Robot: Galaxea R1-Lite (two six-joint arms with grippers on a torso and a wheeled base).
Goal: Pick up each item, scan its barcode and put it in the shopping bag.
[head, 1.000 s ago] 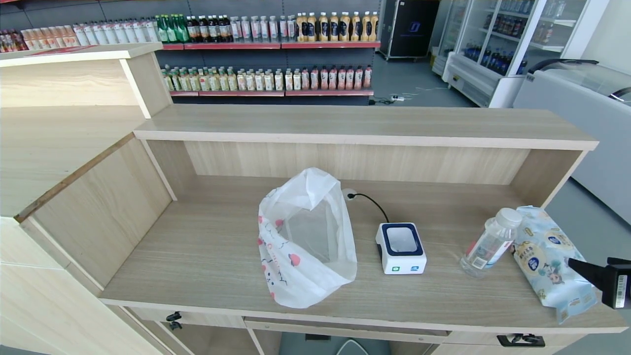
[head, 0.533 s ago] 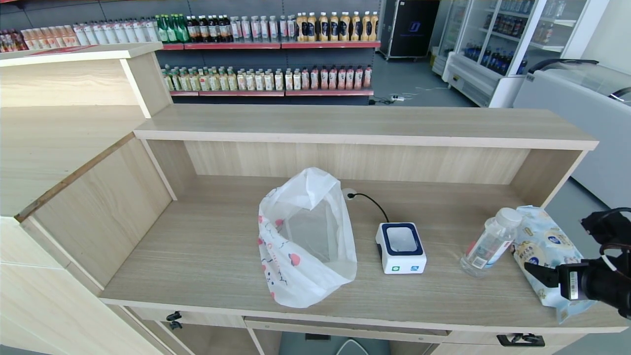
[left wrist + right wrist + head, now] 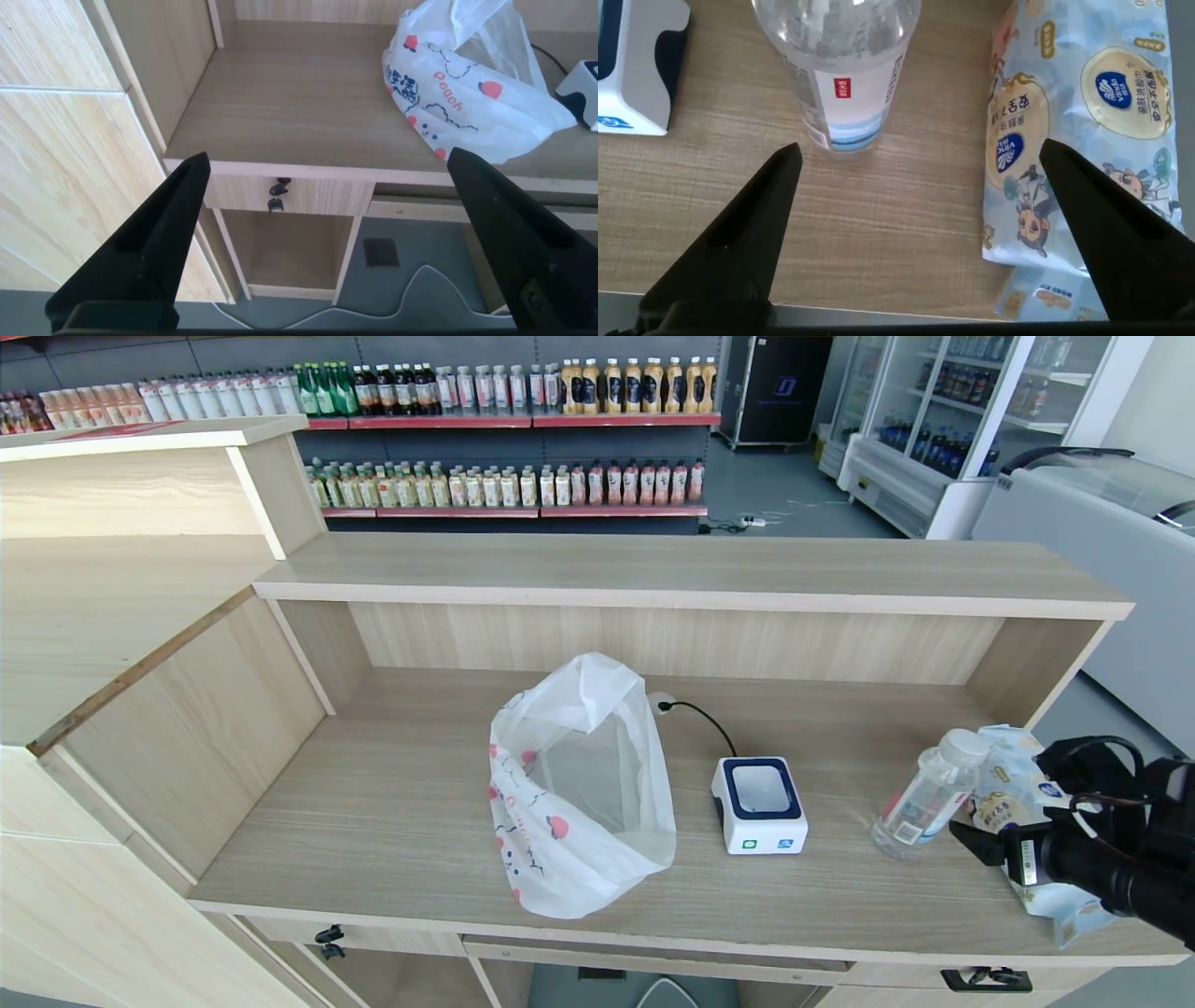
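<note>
**Q:** Right side, quick?
**A:** My right gripper [image 3: 973, 838] is low over the right end of the counter [image 3: 392, 821]. Its fingers are spread wide and hold nothing. The gap between them sits over bare wood, between the bottle [image 3: 929, 793] and the wipes pack [image 3: 1013, 798].

**Q:** How is the bottle oriented?
**A:** It stands on its base with the cap on top, so its long axis runs up and down. In the head view it looks tipped toward the pack. It is just ahead of the gripper and to its left, near but not touching.

**Q:** And the pack?
**A:** It lies flat with its long axis running from the back of the counter to the front. It is just right of the bottle, and I have the gripper over its near half.

**Q:** What about the rest?
**A:** The scanner [image 3: 759, 805] is left of the bottle and apart from it, window facing up. The shopping bag [image 3: 579, 784] is just left of the scanner with its mouth open. My left gripper [image 3: 327, 161] hangs off the counter's front-left edge, fingers wide apart and empty, well away from the bag.
</note>
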